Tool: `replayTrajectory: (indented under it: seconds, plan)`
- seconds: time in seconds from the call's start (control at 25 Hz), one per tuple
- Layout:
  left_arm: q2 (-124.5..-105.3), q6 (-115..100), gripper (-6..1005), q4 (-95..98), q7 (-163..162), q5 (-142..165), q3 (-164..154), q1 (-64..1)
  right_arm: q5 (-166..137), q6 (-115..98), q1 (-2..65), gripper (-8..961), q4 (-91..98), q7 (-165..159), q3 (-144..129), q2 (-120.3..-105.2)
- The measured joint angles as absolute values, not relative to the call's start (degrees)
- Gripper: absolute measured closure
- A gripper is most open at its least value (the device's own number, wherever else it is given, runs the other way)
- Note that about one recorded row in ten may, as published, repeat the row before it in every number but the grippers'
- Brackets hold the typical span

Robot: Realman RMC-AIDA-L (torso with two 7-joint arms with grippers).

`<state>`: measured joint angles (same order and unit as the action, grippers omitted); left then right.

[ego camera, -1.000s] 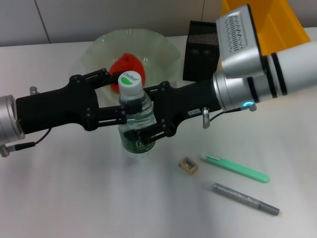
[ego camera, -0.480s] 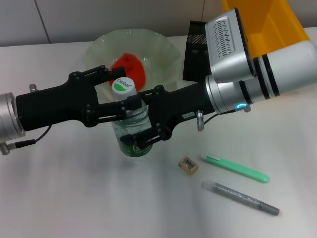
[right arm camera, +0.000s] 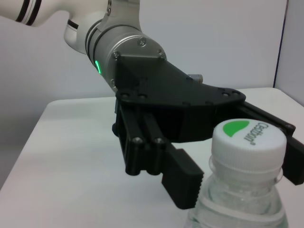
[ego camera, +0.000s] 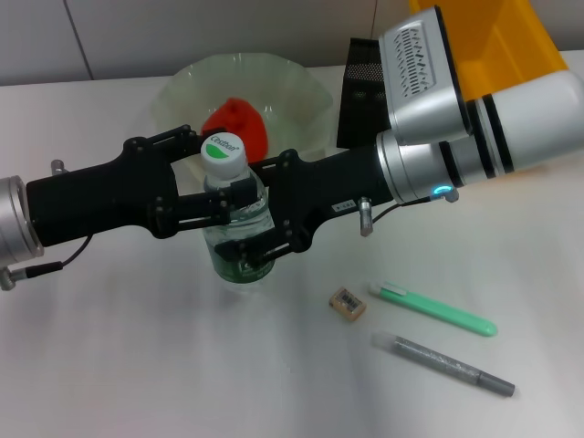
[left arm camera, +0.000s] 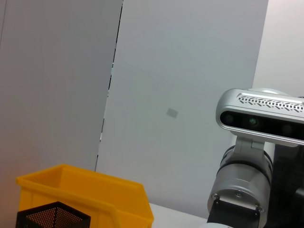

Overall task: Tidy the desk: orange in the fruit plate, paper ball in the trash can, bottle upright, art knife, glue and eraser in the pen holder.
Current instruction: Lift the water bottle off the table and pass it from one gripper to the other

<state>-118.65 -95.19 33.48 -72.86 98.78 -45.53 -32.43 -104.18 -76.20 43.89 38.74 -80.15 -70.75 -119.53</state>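
- Both grippers meet at the bottle (ego camera: pixel 235 228): your left gripper (ego camera: pixel 219 212) and right gripper (ego camera: pixel 257 219) each have fingers pressed on its clear body from opposite sides, likely to steady it as it stands.
- The bottle looks upright, cap on top, its base on the table (ego camera: pixel 137 365).
- Just beyond the grippers the orange (ego camera: pixel 235 126) sits in the fruit plate (ego camera: pixel 182 87).
- Beside the right gripper's wrist stand the pen holder (ego camera: pixel 363 96) and the trash can (ego camera: pixel 511 46).
- Nearer you, off the right gripper, lies the eraser (ego camera: pixel 347 303), still to be collected.
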Motion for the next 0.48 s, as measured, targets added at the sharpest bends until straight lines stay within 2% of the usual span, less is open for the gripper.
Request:
replayTrajectory:
  seconds: [0.48]
  plan:
    - [-118.65,-95.2,165,32.1,-73.1,98.8,-45.5,-33.2,-104.1,-76.1,43.9,187,38.9,-79.9,-70.7,-119.53]
